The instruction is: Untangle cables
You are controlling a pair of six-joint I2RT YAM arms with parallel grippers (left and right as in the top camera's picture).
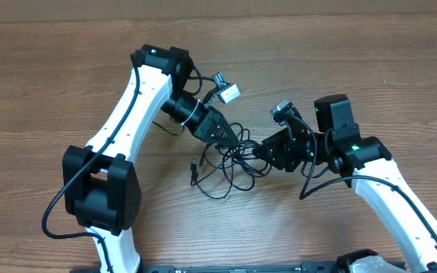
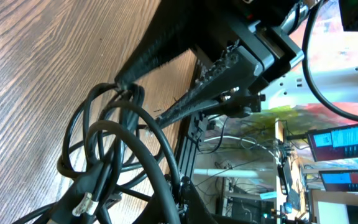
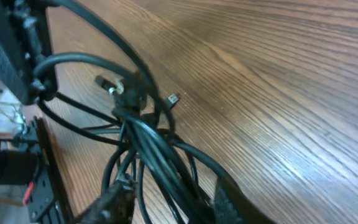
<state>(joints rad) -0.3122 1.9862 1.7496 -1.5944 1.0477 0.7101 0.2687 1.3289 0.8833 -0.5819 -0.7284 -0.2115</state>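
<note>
The cables [image 1: 226, 171] hang as a tangle of thin black loops above the wooden table between my two grippers. One small plug [image 1: 194, 164] sticks out at the tangle's left. My left gripper [image 1: 232, 140] reaches down from the upper left and is shut on the upper edge of the cables. In the left wrist view the loops [image 2: 104, 124] fill the foreground, with a silvery plug [image 2: 84, 202] low down. My right gripper [image 1: 258, 150] comes in from the right. In the right wrist view its jaws [image 3: 169, 208] stand apart around the cable bundle [image 3: 142, 137], with table showing beside the cords.
The wooden table [image 1: 355, 61] stretches all round the tangle. Two loose plug ends [image 3: 102, 81] [image 3: 173, 98] lie beyond the bundle. The left arm's white link [image 1: 127, 106] crosses the left side, the right arm's [image 1: 400, 205] the lower right. Thicker arm wires hang by both wrists.
</note>
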